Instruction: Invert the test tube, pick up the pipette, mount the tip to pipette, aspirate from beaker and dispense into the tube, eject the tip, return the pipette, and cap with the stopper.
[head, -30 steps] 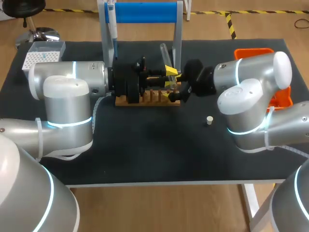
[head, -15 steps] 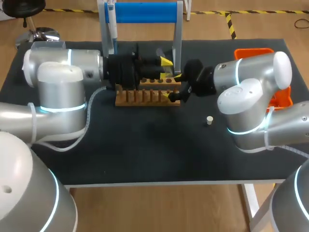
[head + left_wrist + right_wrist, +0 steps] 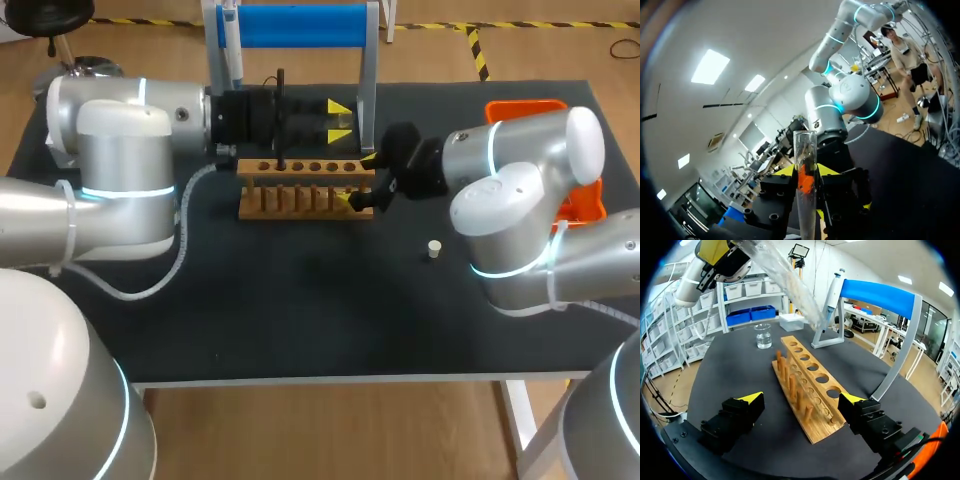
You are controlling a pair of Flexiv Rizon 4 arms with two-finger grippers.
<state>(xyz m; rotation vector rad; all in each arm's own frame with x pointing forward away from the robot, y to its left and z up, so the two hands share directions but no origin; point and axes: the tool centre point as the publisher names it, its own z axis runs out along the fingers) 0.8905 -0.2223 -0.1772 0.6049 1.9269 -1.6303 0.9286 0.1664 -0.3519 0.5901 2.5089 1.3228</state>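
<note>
Left gripper [image 3: 338,121]: fingers [image 3: 829,170] are pinching the clear glass test tube [image 3: 805,200], with its open end pointing out past the tips. You've got the tube off the black desk [image 3: 330,300], above and just behind the light wooden tube rack [image 3: 305,188]. It looks tilted in the right wrist view.

Right gripper [image 3: 801,402]: fingers [image 3: 751,399] are spread, one on either side of the rack end nearest the right arm. There's a gap on both sides.

- **Small white stopper [image 3: 434,249]:** on the desk, off that same rack end, on the robot's side.
- **Orange tray [image 3: 525,108]:** further out past that end, partly behind the right arm.
- **Blue-topped metal stand [image 3: 300,25]:** directly behind the rack. The white-and-blue pipette [image 3: 232,50] hangs on it.
- **Clear glass beaker [image 3: 763,336] and white box [image 3: 791,321]:** both beyond the rack's far end.
</note>
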